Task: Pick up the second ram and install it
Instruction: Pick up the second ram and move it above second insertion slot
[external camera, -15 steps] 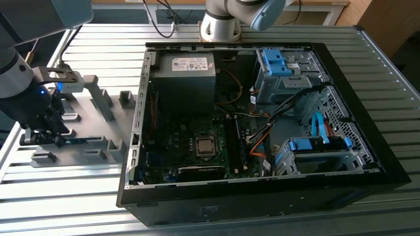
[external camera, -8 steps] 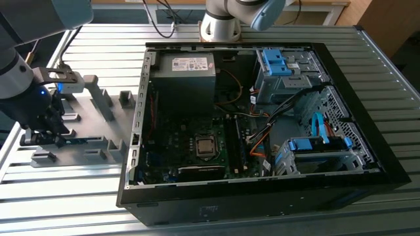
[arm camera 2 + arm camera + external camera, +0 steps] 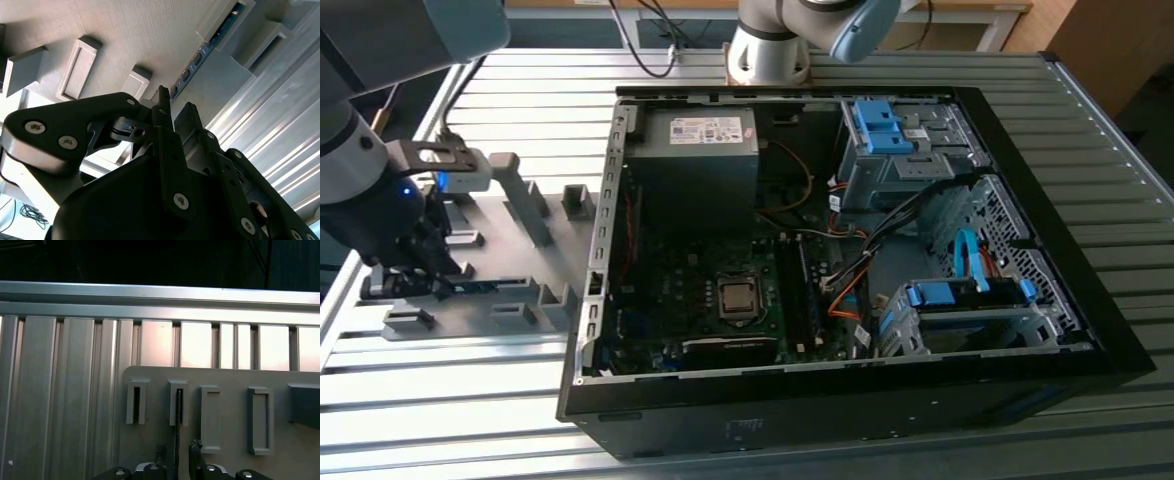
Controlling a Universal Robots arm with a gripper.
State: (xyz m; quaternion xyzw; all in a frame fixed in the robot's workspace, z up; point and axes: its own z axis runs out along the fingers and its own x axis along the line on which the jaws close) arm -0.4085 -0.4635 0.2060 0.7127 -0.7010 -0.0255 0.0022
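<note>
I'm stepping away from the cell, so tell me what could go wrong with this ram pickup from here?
1. The open gripper straddles the second ram, which stands edge-up in the holder tray. Closing off-centre could lever the thin board against its slot.
2. Inside the computer case, loose cables lie beside the memory slots, so the carried stick might snag there.

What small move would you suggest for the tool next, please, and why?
Probably close the tool on the second ram: in both wrist views it stands open astride the thin stick, which sits on edge in the grey holder tray.
</note>
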